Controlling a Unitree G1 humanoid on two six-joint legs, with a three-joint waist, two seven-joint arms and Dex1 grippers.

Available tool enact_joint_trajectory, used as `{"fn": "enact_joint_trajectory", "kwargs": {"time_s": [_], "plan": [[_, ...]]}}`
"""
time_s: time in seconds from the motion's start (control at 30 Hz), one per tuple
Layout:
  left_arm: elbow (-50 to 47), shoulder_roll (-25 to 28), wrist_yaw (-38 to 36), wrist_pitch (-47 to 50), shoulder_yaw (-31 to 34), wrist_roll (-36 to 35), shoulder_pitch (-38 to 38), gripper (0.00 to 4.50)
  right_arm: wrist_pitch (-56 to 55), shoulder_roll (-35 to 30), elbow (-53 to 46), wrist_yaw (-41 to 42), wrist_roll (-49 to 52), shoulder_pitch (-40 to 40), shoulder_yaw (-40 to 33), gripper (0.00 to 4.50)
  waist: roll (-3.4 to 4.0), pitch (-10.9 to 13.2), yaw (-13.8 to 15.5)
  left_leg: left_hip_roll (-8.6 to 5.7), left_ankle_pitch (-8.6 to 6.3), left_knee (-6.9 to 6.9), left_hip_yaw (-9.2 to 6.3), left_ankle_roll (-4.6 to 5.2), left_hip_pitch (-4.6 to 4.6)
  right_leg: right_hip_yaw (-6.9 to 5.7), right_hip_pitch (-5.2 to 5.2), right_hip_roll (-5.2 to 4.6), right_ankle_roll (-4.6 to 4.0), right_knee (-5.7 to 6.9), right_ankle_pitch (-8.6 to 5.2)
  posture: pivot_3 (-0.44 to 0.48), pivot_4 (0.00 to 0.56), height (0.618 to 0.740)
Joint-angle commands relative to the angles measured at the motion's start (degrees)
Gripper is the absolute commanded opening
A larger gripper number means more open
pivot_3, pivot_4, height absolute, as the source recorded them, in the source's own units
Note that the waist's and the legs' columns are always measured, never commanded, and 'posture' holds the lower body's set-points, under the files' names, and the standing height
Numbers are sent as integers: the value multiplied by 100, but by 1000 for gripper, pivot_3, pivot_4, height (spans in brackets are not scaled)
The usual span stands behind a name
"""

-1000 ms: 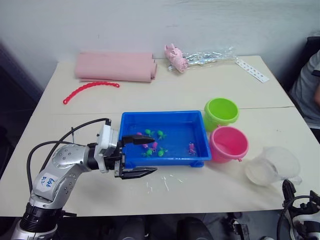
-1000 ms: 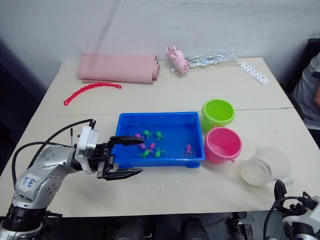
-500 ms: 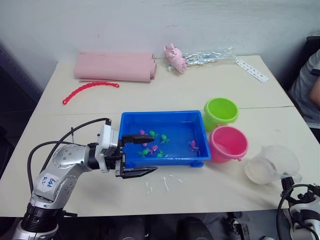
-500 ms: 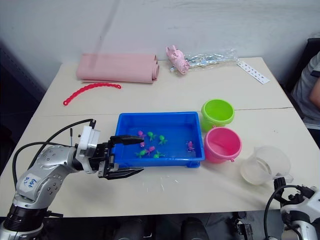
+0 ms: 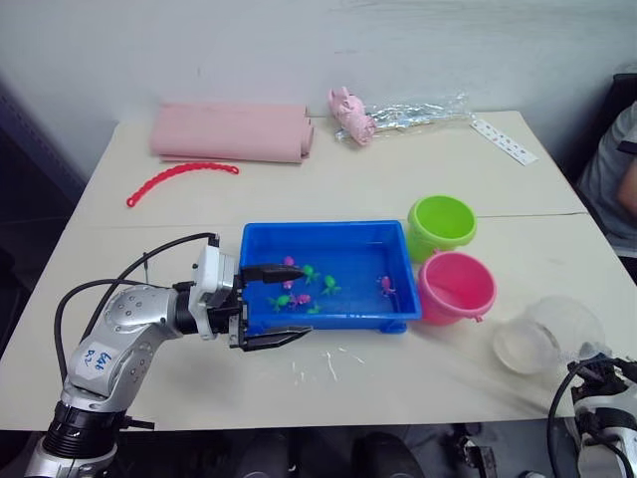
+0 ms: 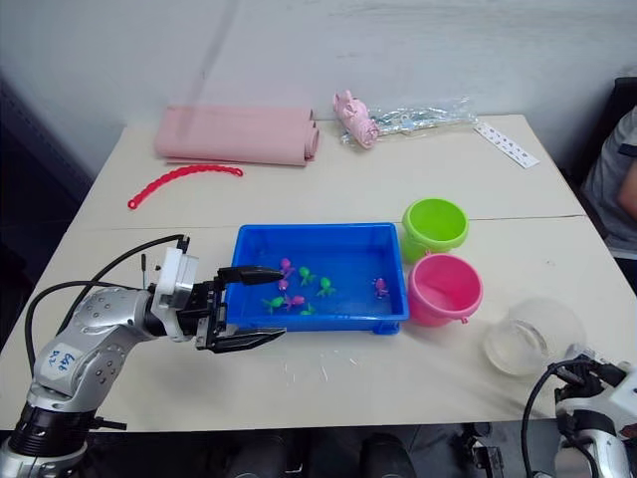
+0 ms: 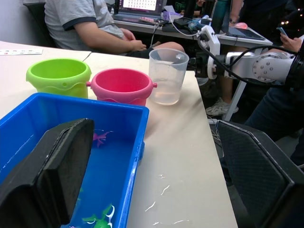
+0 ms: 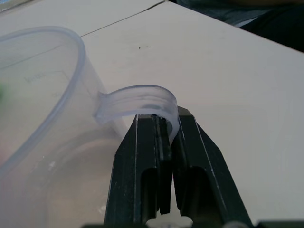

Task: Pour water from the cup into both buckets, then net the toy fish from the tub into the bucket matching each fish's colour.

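Two hands: right hand (image 8: 165, 124) clamps the cup (image 6: 523, 336) handle; left hand (image 5: 269, 305) gapes astride the tub (image 5: 328, 231) wall.

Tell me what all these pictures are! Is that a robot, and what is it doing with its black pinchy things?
Yes, it is a robot with two arms. Two pictures come from cameras in its head, looking down at a table. The other two come from little cameras on its wrists, so you see the black fingers up close.

On the table sits a blue tub of water with tiny green and pink toy fish in it. Beside it stand a green bucket and a pink bucket. At the back lie a rolled pink cloth and a pink pig toy.

The left claw is open around the tub's near corner, one finger over the water and one outside. The right claw is pinching the handle of the clear measuring cup. A person sits at the far right.
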Motion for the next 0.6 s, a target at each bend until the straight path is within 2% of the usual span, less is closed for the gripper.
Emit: {"fn": "enact_joint_trajectory", "kwargs": {"time_s": [0.03,0.23,0.47,0.6], "plan": [[-104,-22,-37,-172,104,10,73,4500,-89,-29,-196,-11,-56,167,-152,60,0,0,0,0,0,0,0,0,0,0,0,0,0,0,0,0,150,740],[-72,-27,-45,-212,227,-96,155,4500,16,-364,-664,41,84,208,-313,60,1,1,-5,0,0,0,0,1,0,1,0,-1,0,-1,0,0,150,740],[173,-115,-130,-290,206,-84,-33,4500,385,-1121,-1074,16,224,31,-591,60,5,2,-2,0,1,0,3,2,0,2,-1,1,0,0,0,0,150,740],[418,-275,-152,-467,77,78,-301,4500,580,-1741,-1254,106,-165,-115,-623,60,4,3,1,-2,5,4,7,7,-3,1,-1,0,2,0,1,0,150,740]]}}
